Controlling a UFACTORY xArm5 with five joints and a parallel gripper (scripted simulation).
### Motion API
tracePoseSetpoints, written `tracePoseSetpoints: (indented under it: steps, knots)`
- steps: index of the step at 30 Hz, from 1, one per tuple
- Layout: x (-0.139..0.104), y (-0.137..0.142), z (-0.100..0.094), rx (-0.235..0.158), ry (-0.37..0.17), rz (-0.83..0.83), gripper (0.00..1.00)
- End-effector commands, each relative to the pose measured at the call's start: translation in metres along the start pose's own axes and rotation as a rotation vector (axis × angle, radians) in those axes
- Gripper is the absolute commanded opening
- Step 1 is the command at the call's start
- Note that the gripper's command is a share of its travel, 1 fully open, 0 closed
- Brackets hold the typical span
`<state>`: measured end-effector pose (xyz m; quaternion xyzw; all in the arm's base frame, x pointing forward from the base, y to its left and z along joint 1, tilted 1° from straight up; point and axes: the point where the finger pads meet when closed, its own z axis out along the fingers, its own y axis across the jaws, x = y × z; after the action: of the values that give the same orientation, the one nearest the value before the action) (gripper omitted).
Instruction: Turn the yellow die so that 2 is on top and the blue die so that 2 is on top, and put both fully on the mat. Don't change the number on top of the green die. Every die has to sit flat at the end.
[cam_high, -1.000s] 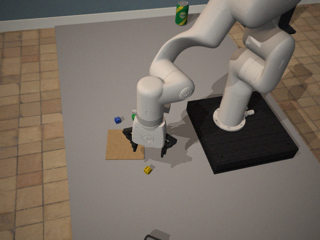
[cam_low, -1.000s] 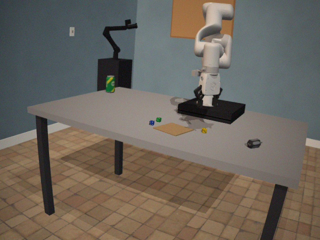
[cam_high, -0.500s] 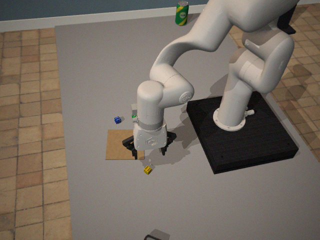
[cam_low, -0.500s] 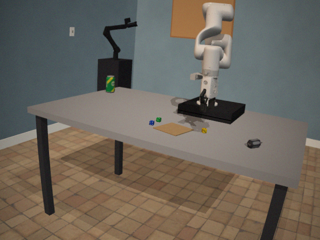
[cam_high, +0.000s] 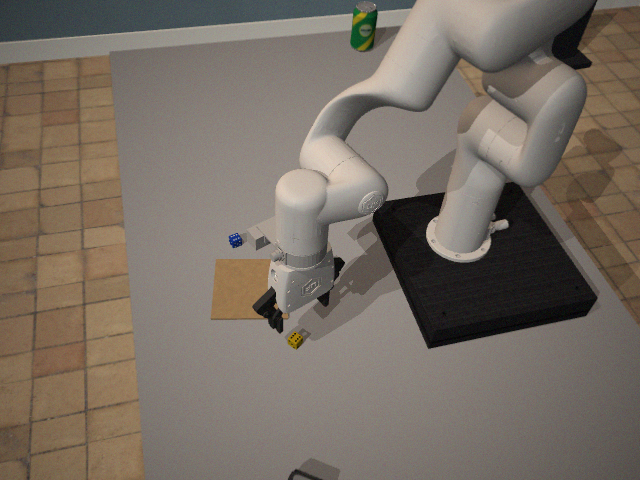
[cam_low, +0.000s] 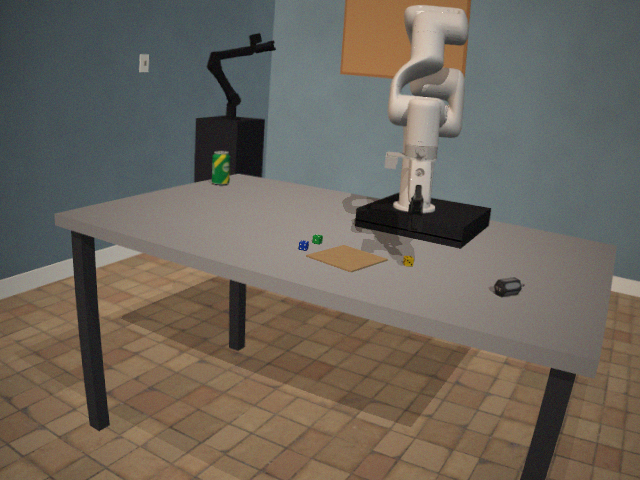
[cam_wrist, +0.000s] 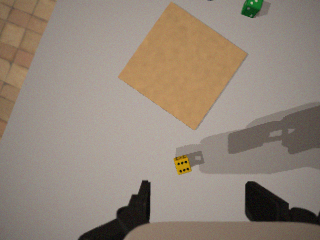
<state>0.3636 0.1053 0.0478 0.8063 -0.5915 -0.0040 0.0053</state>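
There's a green-and-yellow can (cam_high: 363, 27) (cam_low: 220, 168) standing at the table's far end, a dark lantern-like thing (cam_low: 508, 286) lying over by the opposite end, and a black cabinet (cam_low: 250, 147) behind. A corkboard (cam_low: 377, 41) hangs on the wall.

Yellow die (cam_high: 295, 339) (cam_low: 408, 260) (cam_wrist: 183, 165), at six o'clock from mat (cam_high: 240, 289) (cam_low: 346, 257) (cam_wrist: 183, 65) in wrist view: six pips up. Hexagonal badge (cam_high: 311, 285) on white housing, lettering illegible; green can (cam_high: 363, 28) (cam_low: 220, 168), twelve o'clock in top view, label unreadable.
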Motion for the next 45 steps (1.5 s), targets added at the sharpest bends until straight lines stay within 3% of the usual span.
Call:
tracePoseSetpoints:
  steps: [1,11,12,45]
  knots:
    - [-0.0004,-0.001,0.0037,0.005,0.0,-0.152,1.0]
    - [-0.0008,-0.0006,0.0079,0.005,0.001,-0.281,1.0]
    - [-0.0008,-0.0006,0.0079,0.005,0.001,-0.281,0.36]
    - [-0.0008,-0.0006,0.0079,0.005,0.001,-0.281,0.36]
